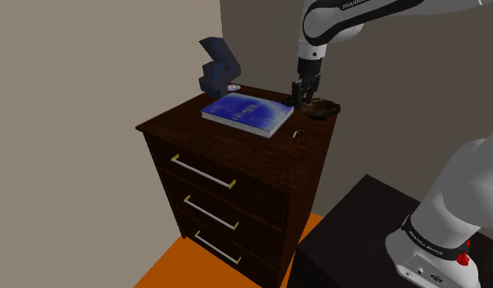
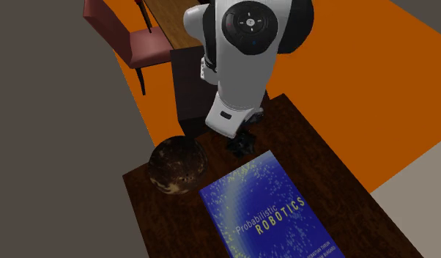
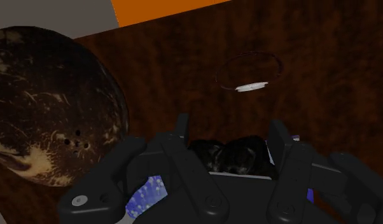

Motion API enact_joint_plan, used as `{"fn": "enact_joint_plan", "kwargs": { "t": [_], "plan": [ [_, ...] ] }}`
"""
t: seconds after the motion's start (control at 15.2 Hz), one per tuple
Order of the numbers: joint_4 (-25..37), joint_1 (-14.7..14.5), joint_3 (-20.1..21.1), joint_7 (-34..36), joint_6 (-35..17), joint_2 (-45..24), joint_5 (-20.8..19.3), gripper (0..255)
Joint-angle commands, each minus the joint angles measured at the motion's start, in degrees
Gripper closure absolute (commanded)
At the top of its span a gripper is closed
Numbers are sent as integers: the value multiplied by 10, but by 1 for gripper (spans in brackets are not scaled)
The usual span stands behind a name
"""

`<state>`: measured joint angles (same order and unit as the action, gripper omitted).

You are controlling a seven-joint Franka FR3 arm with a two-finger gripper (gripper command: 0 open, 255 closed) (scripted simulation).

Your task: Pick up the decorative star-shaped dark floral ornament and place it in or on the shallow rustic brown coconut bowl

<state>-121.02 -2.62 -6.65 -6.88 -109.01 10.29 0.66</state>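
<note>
Between clamped jaws, ornament [image 3: 231, 156]; book [image 2: 274, 209] reads "Probabilistic ROBOTICS".

On the dresser [image 1: 237, 176], the bowl [image 2: 176, 166] sits beside the book [image 2: 274, 209].

The dresser [image 1: 183, 123] is dark wood with wavy grain, and its drawer handles [image 1: 204, 172] look like pale metal. The coconut bowl [image 3: 50, 108] is brown, speckled and rough. The book [image 2: 274, 209] cover is smooth. The star ornament [image 3: 231, 156] looks dark and bumpy.
</note>
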Motion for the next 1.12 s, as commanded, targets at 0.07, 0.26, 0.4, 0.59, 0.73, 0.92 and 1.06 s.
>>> {"fn": "enact_joint_plan", "kwargs": {
  "t": [0.07, 0.26, 0.4, 0.59, 0.73, 0.92, 1.06],
  "plan": [
    [7, 20, -28, -47, -1, -9, -5, 255],
    [25, 38, -52, -89, 3, -24, -8, 255],
    [40, 50, -69, -117, 5, -37, -8, 255],
    [67, 68, -92, -160, 10, -60, -6, 255],
    [89, 81, -107, -189, 14, -79, -2, 255],
    [99, 93, -121, -217, 4, -101, 4, 255],
    [87, 93, -121, -218, -11, -104, 5, 255]
  ]
}}
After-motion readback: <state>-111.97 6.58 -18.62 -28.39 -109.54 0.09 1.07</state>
